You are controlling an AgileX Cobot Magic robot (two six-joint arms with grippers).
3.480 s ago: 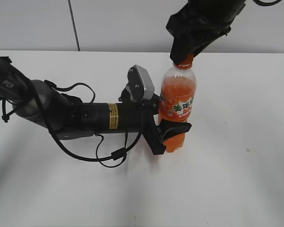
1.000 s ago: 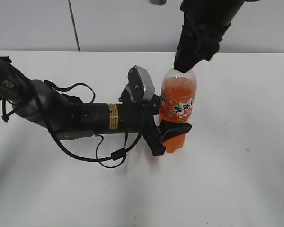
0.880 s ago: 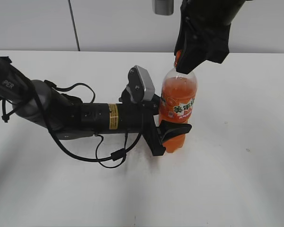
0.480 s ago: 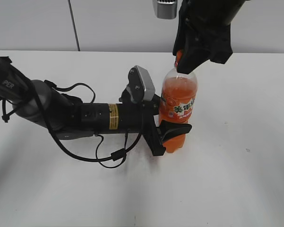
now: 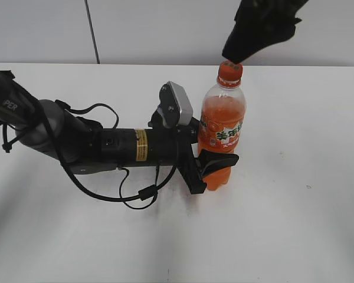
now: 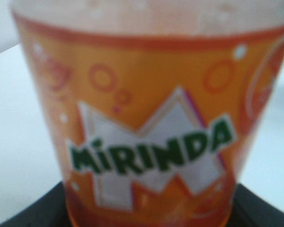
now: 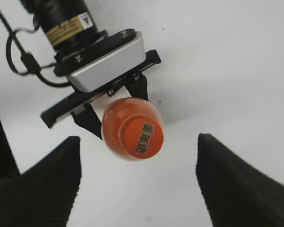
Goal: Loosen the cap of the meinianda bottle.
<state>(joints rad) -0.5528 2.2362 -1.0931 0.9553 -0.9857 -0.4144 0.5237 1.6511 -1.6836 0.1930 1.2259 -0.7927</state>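
The meinianda bottle (image 5: 222,127) stands upright on the white table, full of orange drink. Its orange cap (image 5: 230,71) sits on the neck and is uncovered. My left gripper (image 5: 216,167) reaches in from the left and is shut on the bottle's lower body; the label (image 6: 146,132) fills the left wrist view. My right gripper (image 5: 242,52) hangs just above the cap, open and empty. In the right wrist view the cap (image 7: 142,135) lies between and below the two spread fingers (image 7: 42,175), not touched by them.
The left arm with its wrist camera (image 5: 176,105) and looping black cables (image 5: 138,194) lies across the table's left half. The white table (image 5: 295,194) runs to a grey wall at the back.
My right gripper was closed over the cap; it has opened, let go and risen up and to the right, leaving the cap in plain view. The left gripper and bottle have not moved.
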